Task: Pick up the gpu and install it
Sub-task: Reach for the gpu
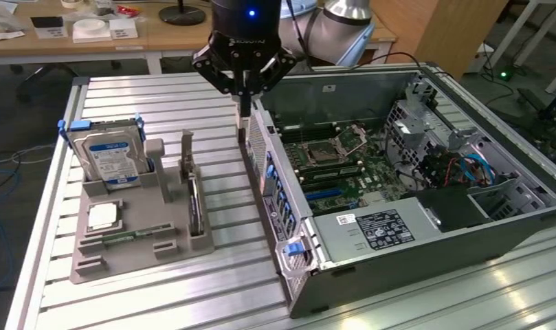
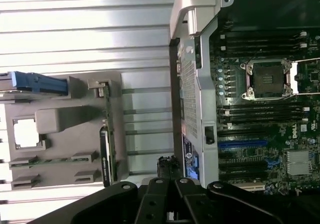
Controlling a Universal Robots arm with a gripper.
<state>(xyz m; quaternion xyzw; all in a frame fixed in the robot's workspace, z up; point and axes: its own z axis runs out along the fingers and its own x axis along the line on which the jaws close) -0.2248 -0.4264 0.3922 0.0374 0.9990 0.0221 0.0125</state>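
The tool (image 1: pixel 245 110), clenched on nothing by the computer case (image 1: pixel 497 227), requires jaws squared across the thin upper edge of the gpu (image 1: pixel 193 199), upright in the holder (image 1: pixel 135 240) on the bench (image 1: pixel 149 96).

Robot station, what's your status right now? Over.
Tool shut, empty, over computer case rear edge. Gpu on edge in grey holder, untouched. Hard drive stands beside it.
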